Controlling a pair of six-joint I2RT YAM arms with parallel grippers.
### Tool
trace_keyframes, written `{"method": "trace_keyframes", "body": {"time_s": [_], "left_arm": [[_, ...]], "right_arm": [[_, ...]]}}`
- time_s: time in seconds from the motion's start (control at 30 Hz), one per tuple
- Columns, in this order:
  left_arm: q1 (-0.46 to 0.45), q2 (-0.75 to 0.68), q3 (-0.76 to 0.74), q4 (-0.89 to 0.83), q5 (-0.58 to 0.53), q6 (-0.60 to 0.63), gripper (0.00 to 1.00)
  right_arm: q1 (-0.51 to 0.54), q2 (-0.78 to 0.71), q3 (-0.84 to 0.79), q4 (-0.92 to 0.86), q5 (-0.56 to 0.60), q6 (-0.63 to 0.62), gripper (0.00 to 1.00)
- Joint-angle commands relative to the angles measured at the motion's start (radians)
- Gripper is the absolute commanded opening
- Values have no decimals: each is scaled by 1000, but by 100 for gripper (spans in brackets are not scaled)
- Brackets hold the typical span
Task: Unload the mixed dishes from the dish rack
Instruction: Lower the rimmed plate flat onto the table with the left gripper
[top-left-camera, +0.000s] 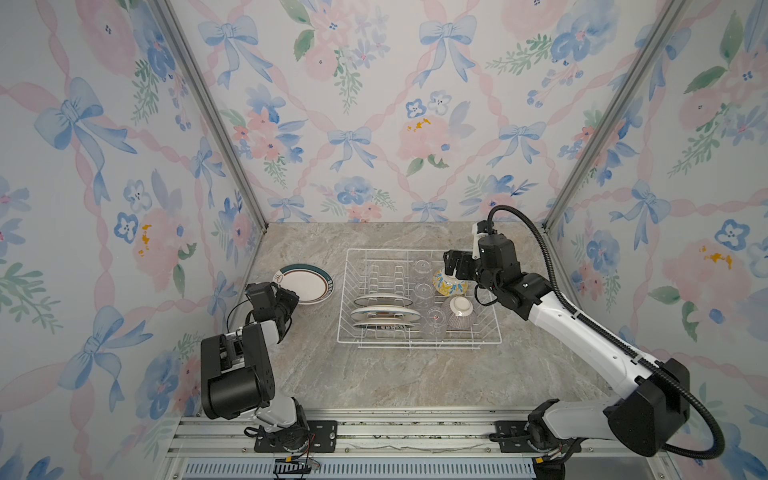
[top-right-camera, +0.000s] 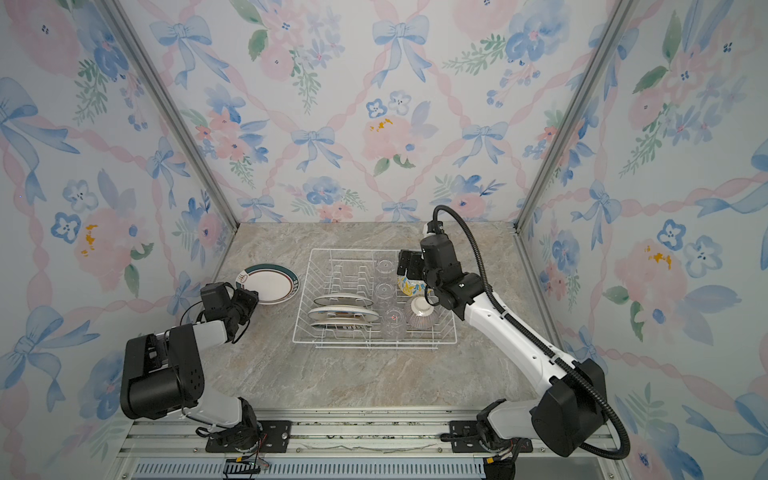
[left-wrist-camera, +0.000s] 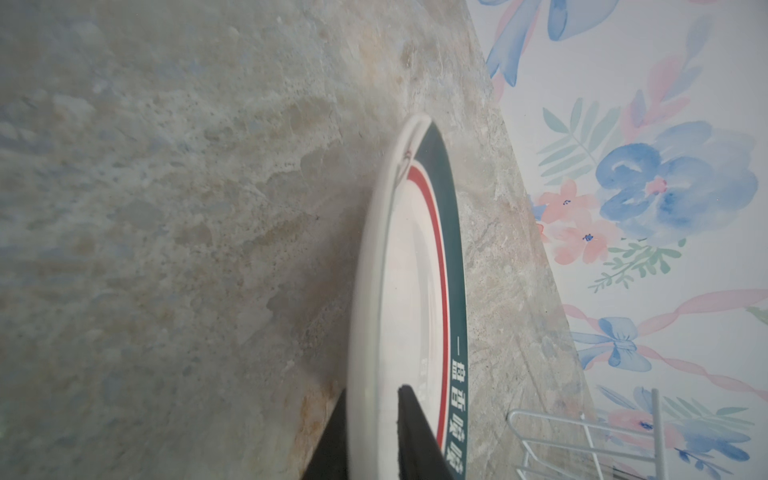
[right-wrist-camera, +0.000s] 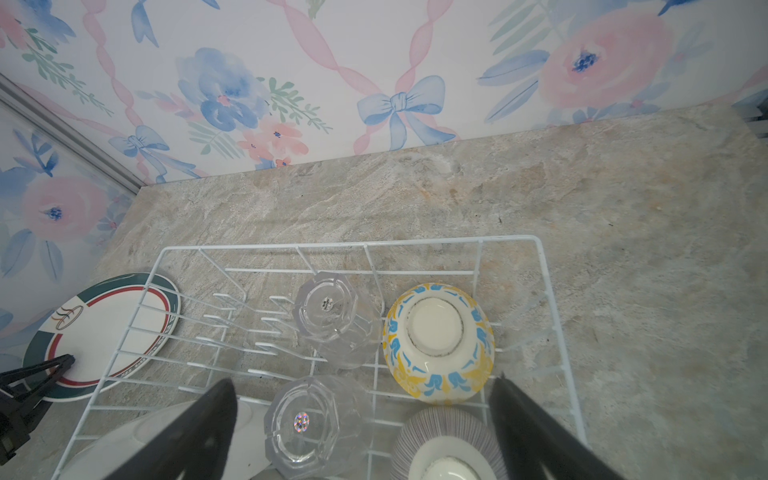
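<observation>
At left of centre in both top views you see a glossy glazed plate (top-left-camera: 306, 283) on the matt, stone-veined tabletop (top-left-camera: 395, 374). The dish rack (top-left-camera: 419, 341) at centre is smooth white-coated wire; its glasses (right-wrist-camera: 328, 320) are clear and faceted. Matt black gripper fingers (right-wrist-camera: 195, 432) fill the lower wrist frame.

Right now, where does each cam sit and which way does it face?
Top views: high at the front, looking down at the table, dish rack and both arms.
Left wrist: low over the table, edge-on to the plate lying outside the rack; own fingers straddle its rim.
Right wrist: above the rack, looking down at two glasses, the floral bowl and the striped bowl; own fingers wide apart.
Shared: all four show that plate and the rack.
</observation>
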Motion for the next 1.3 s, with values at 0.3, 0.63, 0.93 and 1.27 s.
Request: {"method": "trace_keyframes", "body": {"time_s": [0.3, 0.63, 0.93, 1.27], "left_arm": [[4, -6, 26, -16, 19, 86, 40], [-5, -18, 27, -87, -29, 119, 45], [-13, -40, 32, -162, -91, 134, 61], [-59, -79, 61, -278, -200, 158, 98]], "right_arm": [[-12, 15, -10, -31, -21, 14, 97], [51, -5, 36, -16, -73, 10, 97], [101, -1, 205, -107, -109, 9, 97], [141, -1, 338, -125, -147, 54, 97]]}}
